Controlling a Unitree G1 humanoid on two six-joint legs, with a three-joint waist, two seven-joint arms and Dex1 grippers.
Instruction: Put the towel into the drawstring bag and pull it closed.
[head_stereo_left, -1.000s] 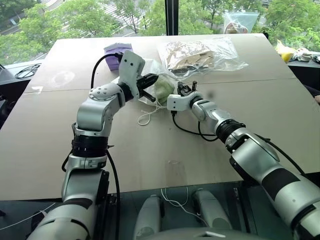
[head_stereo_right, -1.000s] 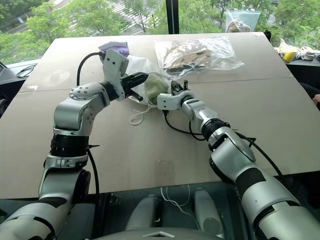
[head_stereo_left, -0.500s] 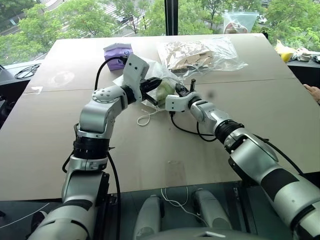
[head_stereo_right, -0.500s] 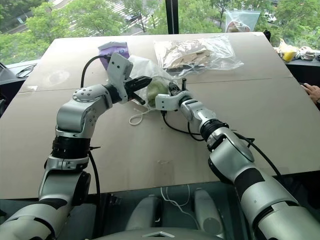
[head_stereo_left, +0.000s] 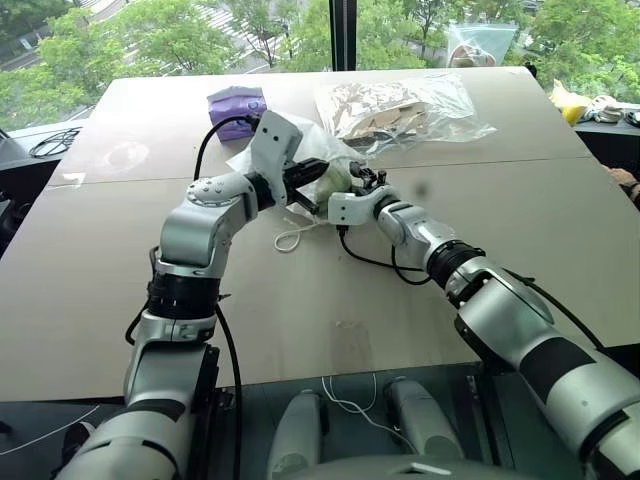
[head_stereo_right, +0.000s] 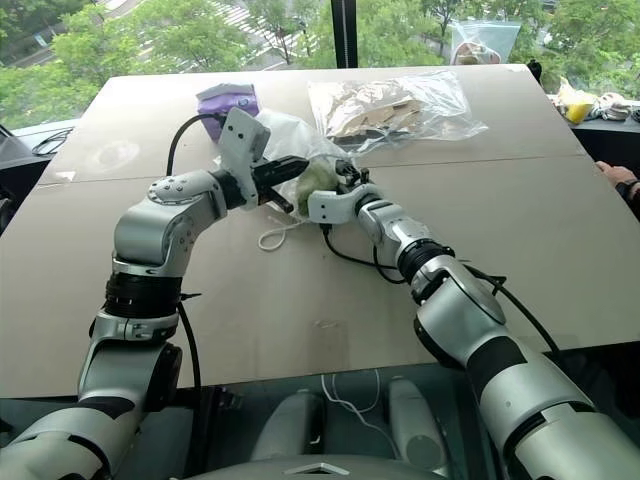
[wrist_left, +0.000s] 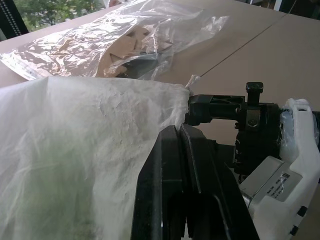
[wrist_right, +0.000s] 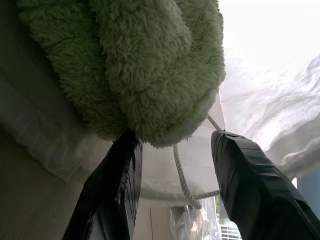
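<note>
Head eyes overlook the table (head_stereo_left: 120, 300); wrist cameras sit close.

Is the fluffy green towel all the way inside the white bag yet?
Cannot tell. The towel sits at the drawstring bag's mouth, over the cord; how far in is hidden.

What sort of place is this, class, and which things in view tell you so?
Probably an upper-floor lab or office workroom. A large plain table stands against a window looking down on treetops, and it carries test items: a drawstring bag, a purple pack and a clear bag of brown paper.
</note>
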